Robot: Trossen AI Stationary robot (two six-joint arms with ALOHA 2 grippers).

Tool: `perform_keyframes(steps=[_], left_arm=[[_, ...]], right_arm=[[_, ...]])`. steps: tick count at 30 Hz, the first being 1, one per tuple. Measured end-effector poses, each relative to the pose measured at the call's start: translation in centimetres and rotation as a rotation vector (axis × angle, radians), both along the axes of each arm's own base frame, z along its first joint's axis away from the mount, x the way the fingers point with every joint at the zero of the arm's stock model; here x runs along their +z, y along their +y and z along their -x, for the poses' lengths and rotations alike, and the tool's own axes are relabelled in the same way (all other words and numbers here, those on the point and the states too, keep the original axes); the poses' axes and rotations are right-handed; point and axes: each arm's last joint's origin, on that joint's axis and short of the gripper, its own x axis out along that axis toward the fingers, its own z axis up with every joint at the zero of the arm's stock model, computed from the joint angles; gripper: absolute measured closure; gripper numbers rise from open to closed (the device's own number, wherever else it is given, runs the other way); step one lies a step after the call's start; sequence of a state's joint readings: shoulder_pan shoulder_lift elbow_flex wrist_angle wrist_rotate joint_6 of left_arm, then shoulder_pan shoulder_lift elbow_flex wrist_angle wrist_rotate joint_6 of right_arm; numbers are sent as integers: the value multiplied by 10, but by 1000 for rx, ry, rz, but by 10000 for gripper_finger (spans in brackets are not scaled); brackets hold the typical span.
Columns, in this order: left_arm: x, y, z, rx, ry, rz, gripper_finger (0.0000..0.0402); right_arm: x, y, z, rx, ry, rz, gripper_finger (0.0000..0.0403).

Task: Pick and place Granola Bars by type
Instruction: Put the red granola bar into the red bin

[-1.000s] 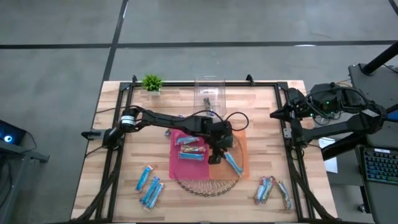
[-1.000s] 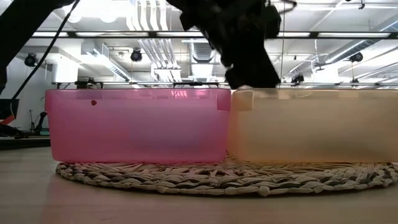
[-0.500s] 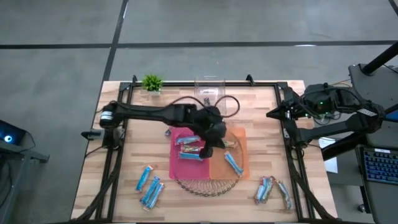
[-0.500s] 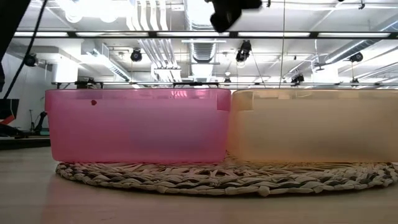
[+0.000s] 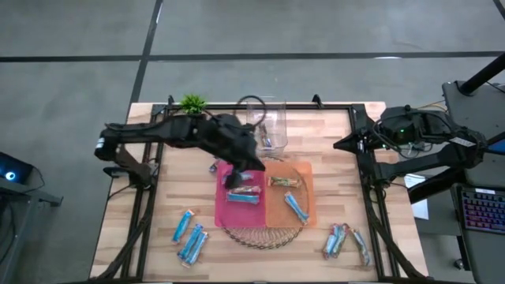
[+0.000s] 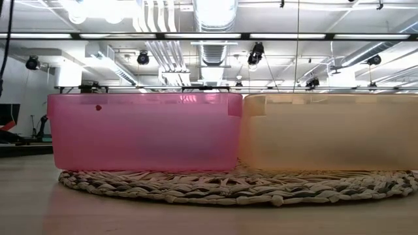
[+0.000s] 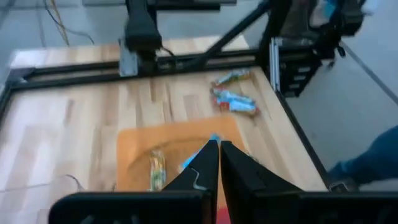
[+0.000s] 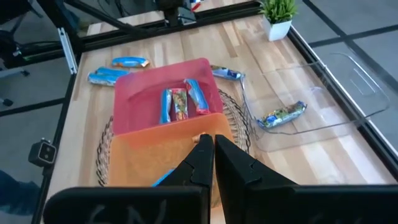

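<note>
Pink bin (image 5: 223, 207) and orange bin (image 5: 306, 207) on a woven tan mat (image 6: 228, 188) — granola bars (image 5: 189, 237) mostly light blue

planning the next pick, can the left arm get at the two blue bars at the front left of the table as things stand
Probably yes. The two blue bars lie on open wood with nothing over them, and the left gripper, fingers shut and empty, hangs over the pink bin nearby.

No readable text, labels or numbers anywhere.

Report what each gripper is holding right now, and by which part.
Nothing is held. The left gripper is shut with nothing between its fingers, above the pink bin. The right gripper, at the table's right edge, is shut and empty too.
</note>
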State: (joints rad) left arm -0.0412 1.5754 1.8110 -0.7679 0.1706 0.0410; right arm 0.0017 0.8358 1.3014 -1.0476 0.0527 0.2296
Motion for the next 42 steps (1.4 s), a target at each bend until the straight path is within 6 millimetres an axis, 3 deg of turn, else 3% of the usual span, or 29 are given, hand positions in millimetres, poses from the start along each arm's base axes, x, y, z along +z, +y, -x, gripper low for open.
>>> perform_keyframes(steps=[4, 19, 25, 36, 42], left_arm=[[1, 0, 24, 12, -22, 8, 401], [-49, -12, 96, 235, 43, 213, 401], [-51, -9, 108, 280, 23, 197, 401], [-53, -9, 110, 300, 46, 184, 401], [-54, -9, 110, 302, 49, 186, 401]], right_arm=[[0, 0, -5, 8, 1, 12, 394], [-6, 0, -21, 18, 56, 21, 394], [-7, 0, -23, 20, 59, 15, 394], [-6, 2, -22, 36, 56, -53, 394], [-6, 14, -26, 130, 52, -129, 394]])
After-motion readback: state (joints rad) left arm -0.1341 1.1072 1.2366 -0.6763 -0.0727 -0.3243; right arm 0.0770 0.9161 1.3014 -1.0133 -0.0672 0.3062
